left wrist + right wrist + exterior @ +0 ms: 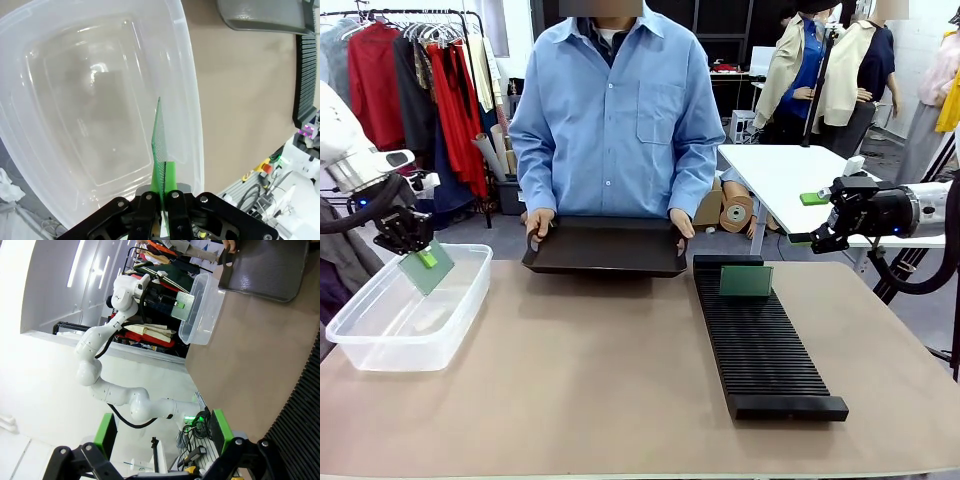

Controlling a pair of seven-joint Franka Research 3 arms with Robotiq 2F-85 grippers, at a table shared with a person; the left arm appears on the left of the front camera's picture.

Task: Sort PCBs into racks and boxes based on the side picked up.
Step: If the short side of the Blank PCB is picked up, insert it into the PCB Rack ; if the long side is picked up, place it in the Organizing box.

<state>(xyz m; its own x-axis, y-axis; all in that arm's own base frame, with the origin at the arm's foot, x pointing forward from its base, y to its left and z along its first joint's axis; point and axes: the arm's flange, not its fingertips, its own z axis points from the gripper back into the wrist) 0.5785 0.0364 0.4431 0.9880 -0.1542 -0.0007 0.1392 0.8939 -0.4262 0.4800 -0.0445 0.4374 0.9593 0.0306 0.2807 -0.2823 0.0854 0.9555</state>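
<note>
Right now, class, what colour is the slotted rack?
Black; the rack shows best in the front view.

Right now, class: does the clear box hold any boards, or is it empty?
Empty: the clear box shows a bare bottom; the left gripper holds one PCB above it.

Black tray (608,247) at far edge, beige table (580,380)

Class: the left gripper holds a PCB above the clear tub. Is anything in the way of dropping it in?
Nothing visible. The left gripper holds the PCB over the open, lidless tub.
</note>
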